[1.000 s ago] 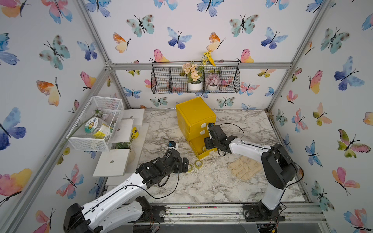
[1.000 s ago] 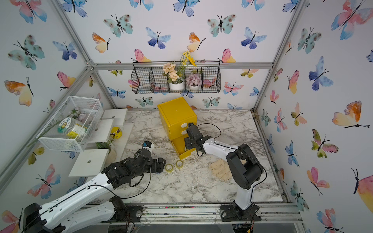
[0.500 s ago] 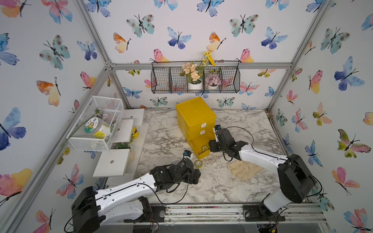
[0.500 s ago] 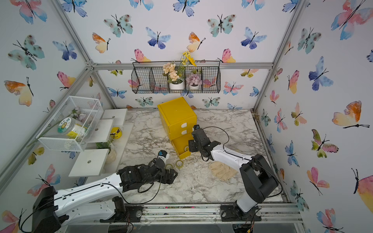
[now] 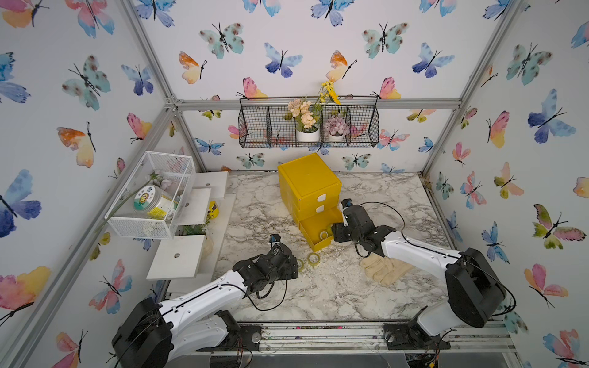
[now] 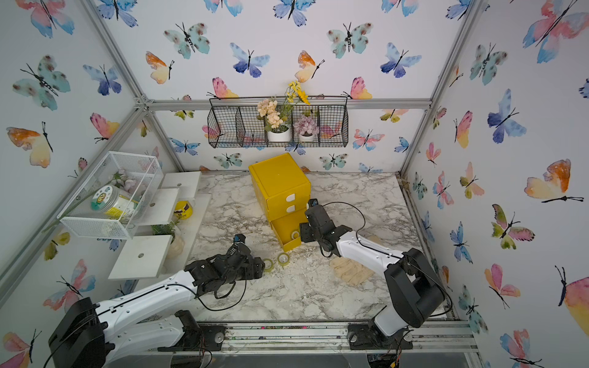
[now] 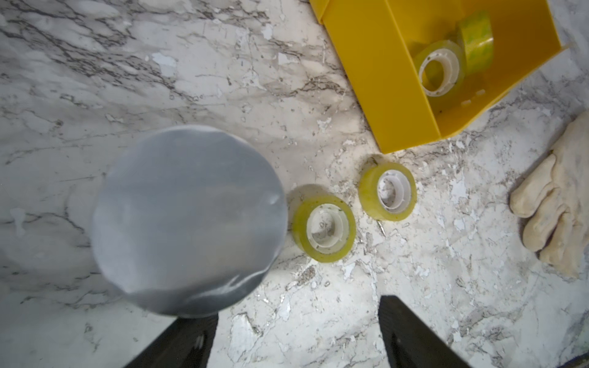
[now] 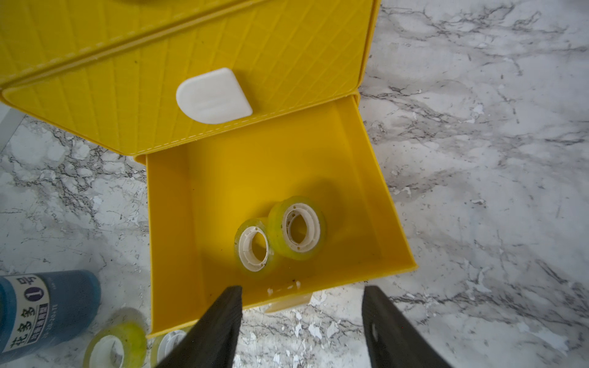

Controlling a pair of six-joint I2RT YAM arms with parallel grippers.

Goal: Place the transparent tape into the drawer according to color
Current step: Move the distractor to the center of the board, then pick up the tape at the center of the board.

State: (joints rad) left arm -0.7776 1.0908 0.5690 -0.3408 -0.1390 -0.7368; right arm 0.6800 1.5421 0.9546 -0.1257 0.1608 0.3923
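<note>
Four yellow-green rolls of transparent tape are in sight on a marble-patterned table [image 5: 318,296] whose printed surface is chipped and flaked near the front. Butterfly wallpaper [image 5: 318,47] covers the walls inside an aluminium frame [image 5: 414,103]. A black wire basket [image 5: 255,127] with potted flowers hangs on the back wall, and a white mesh basket [image 5: 140,226] and white shelves [image 5: 177,259] stand on the left side. A beige glove [image 5: 384,269] lies flat toward the right.

The yellow cabinet [image 5: 307,176] stands mid-table with its two upper drawers closed and its bottom drawer [image 8: 172,239] pulled out. Inside rest the drawer rolls [image 8: 255,245], two of them, tilted and touching each other. The right gripper [image 8: 302,288] hangs above the drawer's front edge, fingers spread with nothing between them and the drawer rolls just beyond the fingertips.

Just in front of the open drawer lie the near roll [image 7: 323,227] and the far roll [image 7: 387,191], flat and side by side with a small gap. A blue-grey jar [image 7: 189,220] with a silvery lid stands just beside the near roll. The left gripper [image 7: 293,312] hovers over the table, fingers wide apart and empty. The near roll lies ahead of the gap between them, and the jar's lid hides one fingertip in the left wrist view.
</note>
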